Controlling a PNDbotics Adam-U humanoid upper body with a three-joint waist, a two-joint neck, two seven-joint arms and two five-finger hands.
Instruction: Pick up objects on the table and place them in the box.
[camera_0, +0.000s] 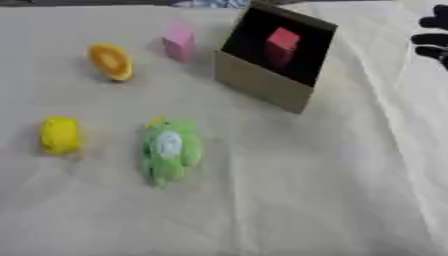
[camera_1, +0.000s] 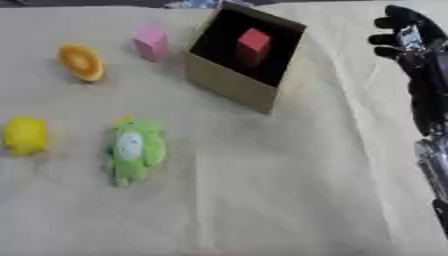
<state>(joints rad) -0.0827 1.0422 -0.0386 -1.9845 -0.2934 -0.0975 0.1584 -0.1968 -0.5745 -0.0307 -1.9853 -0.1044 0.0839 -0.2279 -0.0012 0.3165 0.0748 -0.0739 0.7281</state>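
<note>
Pale cloth (camera_0: 289, 200), creased and a little askew, covers the whole table we are looking down on. Our right hand (camera_1: 404, 31) hangs at the far right edge, to the right of the box and well clear of it, with its black fingers (camera_1: 385, 38) spread open and nothing between them; we read it as empty. Our left hand shows in neither view.

Nearest that hand stands the cardboard box (camera_1: 229, 85), upright on its base so its dark opening faces up, which we judge makes it easy to drop things in from above. A red block (camera_1: 254, 44) already sits inside, against the far wall.

Beyond the box, four things lie on the cloth to its left. The pink block (camera_1: 151, 43) is upright just beside the box's left side. Further left is the orange slice-shaped toy (camera_1: 80, 62). Nearer to us, the green plush toy (camera_1: 133, 150) lies lengthwise, and the yellow toy (camera_1: 26, 135) rests at the left edge, well apart from the box.

With one of five things boxed, we take the task to be early. The pink block looks the shortest reach for the right hand; the yellow toy seems better suited to the left.
</note>
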